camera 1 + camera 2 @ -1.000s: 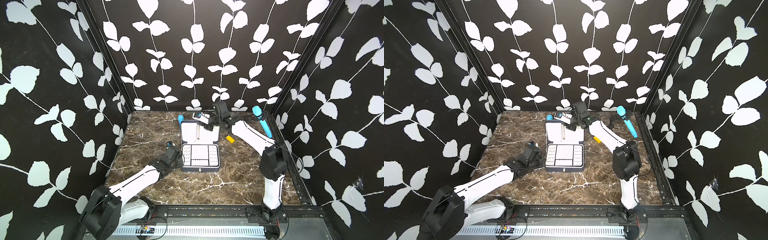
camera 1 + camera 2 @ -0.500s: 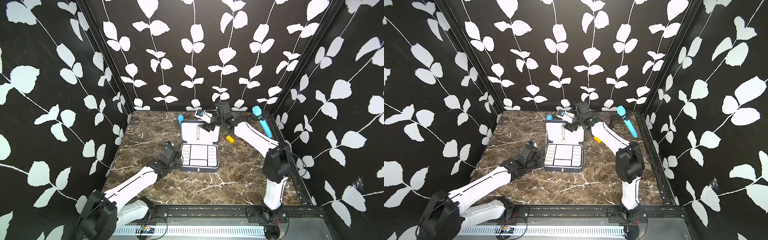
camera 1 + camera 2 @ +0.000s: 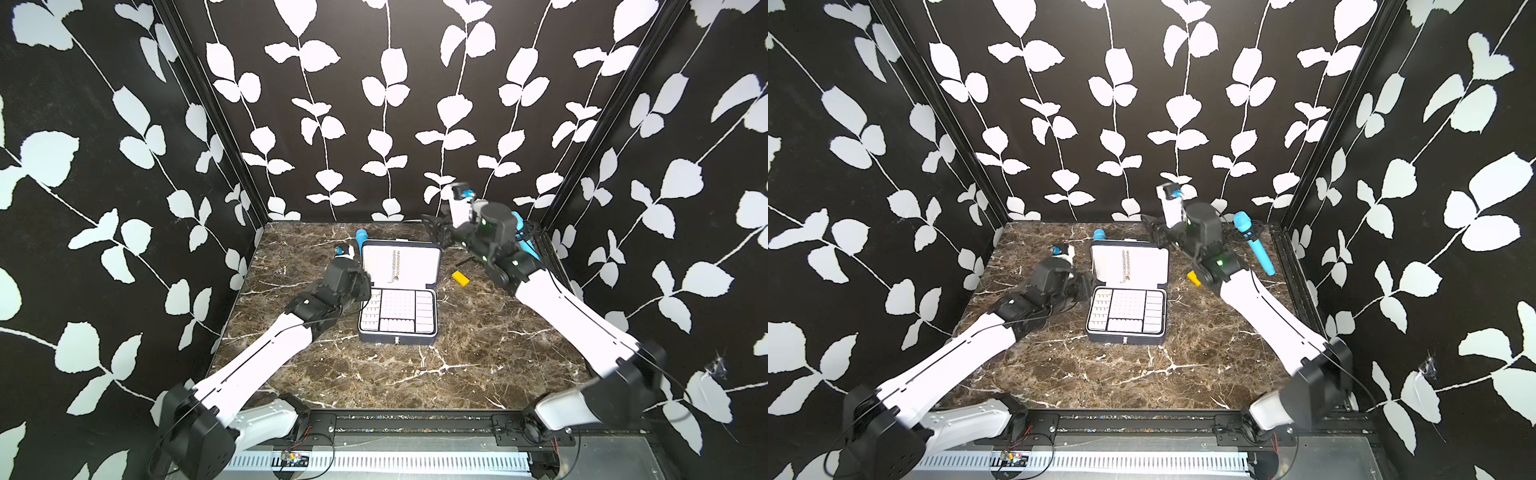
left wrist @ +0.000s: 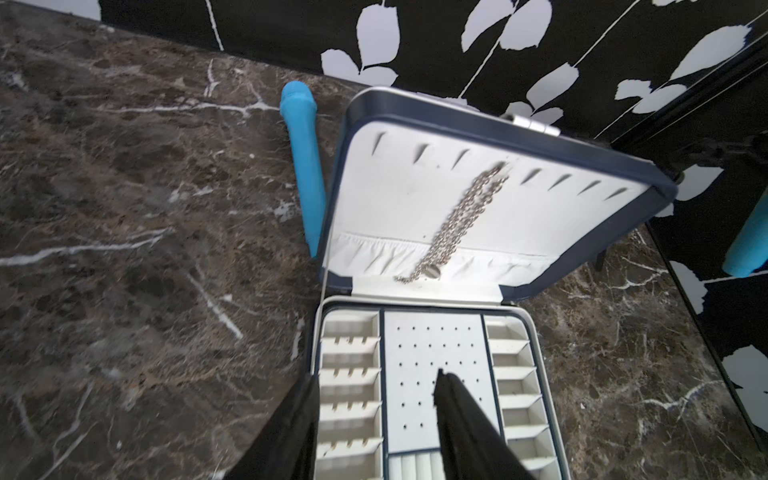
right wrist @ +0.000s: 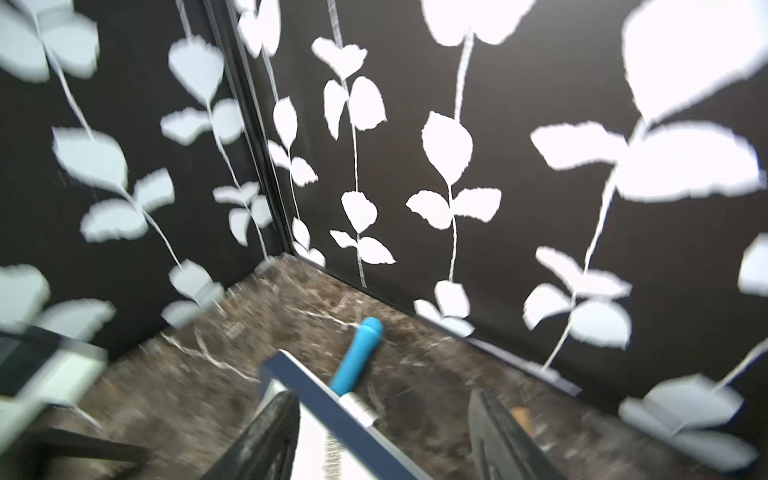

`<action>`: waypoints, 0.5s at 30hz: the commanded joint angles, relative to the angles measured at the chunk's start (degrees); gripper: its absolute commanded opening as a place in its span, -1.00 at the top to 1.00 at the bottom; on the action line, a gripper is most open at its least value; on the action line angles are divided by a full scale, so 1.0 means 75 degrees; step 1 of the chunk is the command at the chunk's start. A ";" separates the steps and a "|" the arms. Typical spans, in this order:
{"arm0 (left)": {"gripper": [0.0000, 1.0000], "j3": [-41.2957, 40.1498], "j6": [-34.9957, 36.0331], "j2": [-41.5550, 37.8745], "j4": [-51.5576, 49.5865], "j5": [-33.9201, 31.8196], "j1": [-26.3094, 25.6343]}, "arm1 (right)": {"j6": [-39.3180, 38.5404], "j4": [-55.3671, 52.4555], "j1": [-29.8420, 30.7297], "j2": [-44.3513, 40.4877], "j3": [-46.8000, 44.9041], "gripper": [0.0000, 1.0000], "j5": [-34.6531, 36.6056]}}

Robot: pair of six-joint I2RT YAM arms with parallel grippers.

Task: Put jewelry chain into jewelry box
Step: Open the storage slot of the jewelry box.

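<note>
The jewelry chain is lying inside the jewelry box lid. Over its tray, the left gripper is hovering parted and empty. By the lid's far edge, the blurred right gripper is gaping, also empty.

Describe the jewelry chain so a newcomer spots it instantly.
On the marble table sits a navy jewelry box. The jewelry chain runs down the white lining of its open lid. Only it is silvery and linked; the blue cylinder and yellow block nearby are plain.
</note>
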 commanded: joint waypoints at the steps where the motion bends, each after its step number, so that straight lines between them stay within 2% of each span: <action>1: 0.05 0.0030 0.0618 0.0445 0.0989 -0.0037 -0.0193 | 0.3164 -0.0021 0.0239 -0.0255 -0.1210 -0.29 0.0620; 4: 0.06 -0.0024 0.1075 0.0850 0.1890 -0.0282 -0.0397 | 0.4725 0.0159 0.0522 -0.0459 -0.2284 -0.28 0.0950; 8: 0.07 0.0015 0.1445 0.1331 0.2532 -0.0531 -0.0460 | 0.6671 0.0412 0.0612 -0.0132 -0.2904 -0.25 0.0858; 15: 0.07 0.0053 0.1708 0.1841 0.3080 -0.0586 -0.0453 | 0.8436 0.1333 0.0672 0.1157 -0.2868 -0.19 0.0705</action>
